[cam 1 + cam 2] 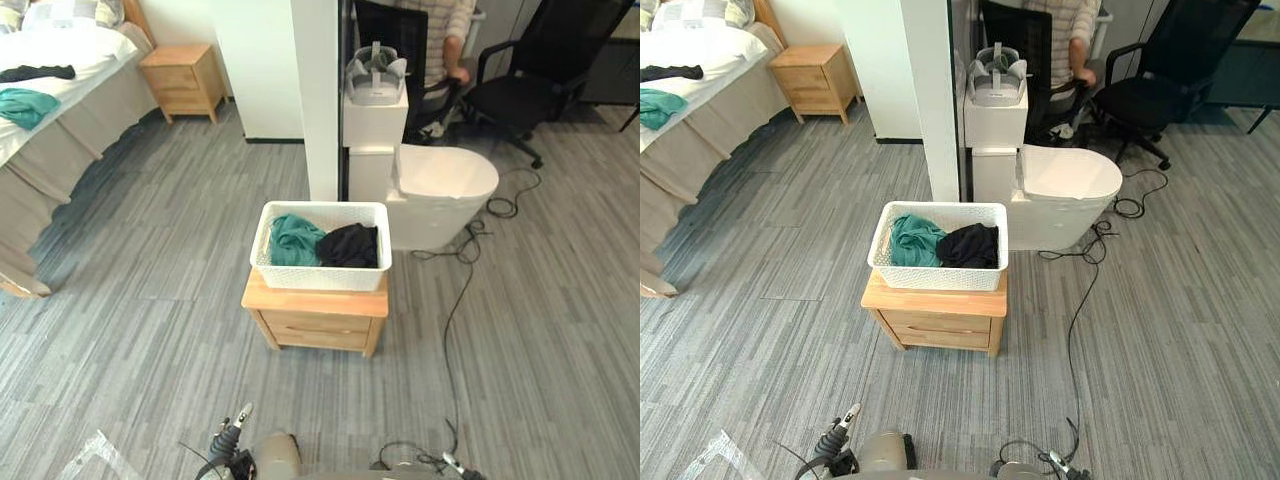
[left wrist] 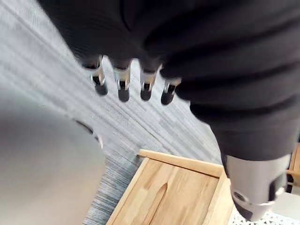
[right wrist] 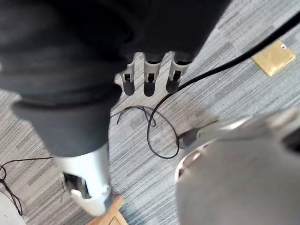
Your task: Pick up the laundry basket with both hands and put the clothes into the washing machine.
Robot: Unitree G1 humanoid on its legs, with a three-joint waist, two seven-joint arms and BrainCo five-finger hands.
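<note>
Approach step, nothing grasped yet. Laundry basket [image 1: 322, 274], holding 2 garments, sits on the wooden nightstand [image 1: 315, 305], well ahead of us. Left hand [image 2: 123, 84] and right hand [image 3: 149, 77] hang empty, fingers relaxed. Next, we judge: step closer, then grip both side rims.

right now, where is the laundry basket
In the left eye view the white laundry basket sits mid-frame on a small wooden cabinet, with a white pillar just behind it and a white toilet to the right.

The laundry basket [image 1: 320, 277] is white perforated plastic, the clothes [image 1: 293, 240] soft matt cloth, the bedside cabinet [image 1: 318, 328] smooth pale wood, and the carpet [image 1: 150, 300] grey and ribbed.
</note>
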